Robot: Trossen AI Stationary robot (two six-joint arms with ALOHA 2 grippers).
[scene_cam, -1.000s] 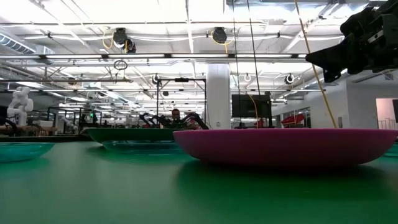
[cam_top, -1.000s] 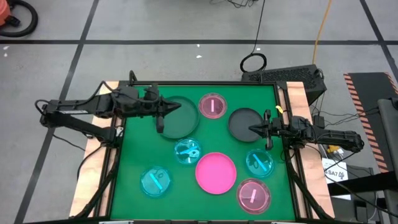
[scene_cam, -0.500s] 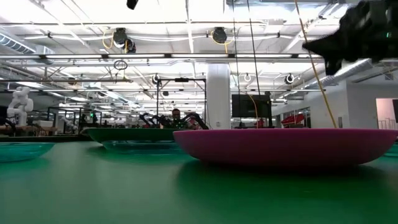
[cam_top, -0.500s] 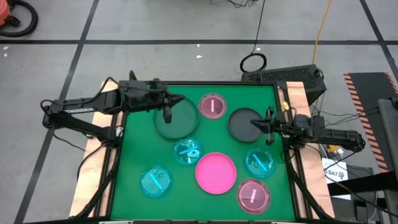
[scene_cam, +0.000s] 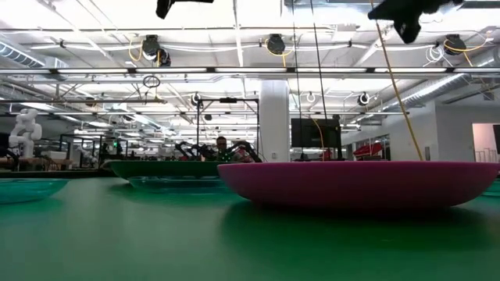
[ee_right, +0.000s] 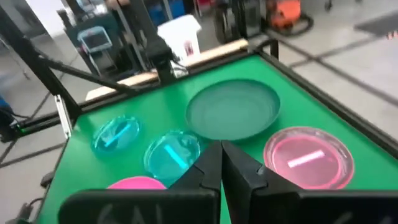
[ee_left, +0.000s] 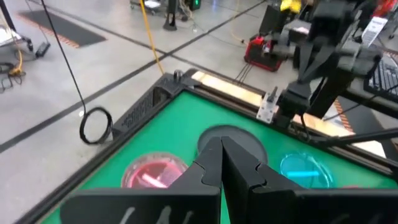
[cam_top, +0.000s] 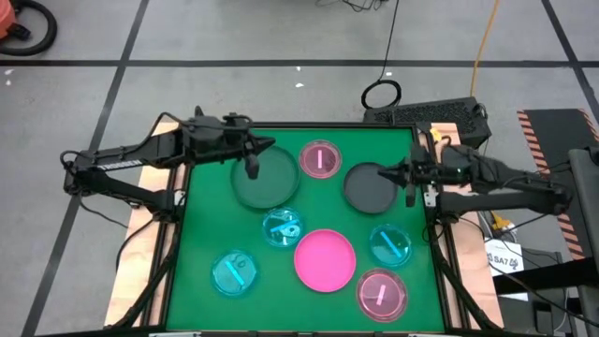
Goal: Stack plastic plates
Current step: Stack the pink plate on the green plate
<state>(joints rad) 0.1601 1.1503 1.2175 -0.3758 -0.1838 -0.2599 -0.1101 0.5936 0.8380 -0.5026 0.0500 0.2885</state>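
Observation:
Several plastic plates lie flat on the green table [cam_top: 206,234]: a dark green one [cam_top: 265,180] at the far left, a dark grey one [cam_top: 371,188] at the far right, a translucent pink one [cam_top: 319,159] between them, a bright pink one [cam_top: 325,259], a second translucent pink one [cam_top: 381,293] and three cyan ones [cam_top: 282,227] [cam_top: 234,273] [cam_top: 390,244]. My left gripper [cam_top: 271,145] [ee_left: 221,143] hangs shut, high above the dark green plate's far rim. My right gripper [cam_top: 379,172] [ee_right: 221,147] hangs shut, high above the right grey plate.
Wooden rails [cam_top: 447,150] and a black frame border the table. The low view shows the bright pink plate [scene_cam: 359,181] close up and both grippers [scene_cam: 183,5] [scene_cam: 406,14] at the very top. A cable loop [cam_top: 381,94] lies on the floor beyond the far edge.
My right gripper has risen well up from just above the right grey plate and now points more level. My left gripper has swung a little toward the table's far edge, staying high. No plate has moved.

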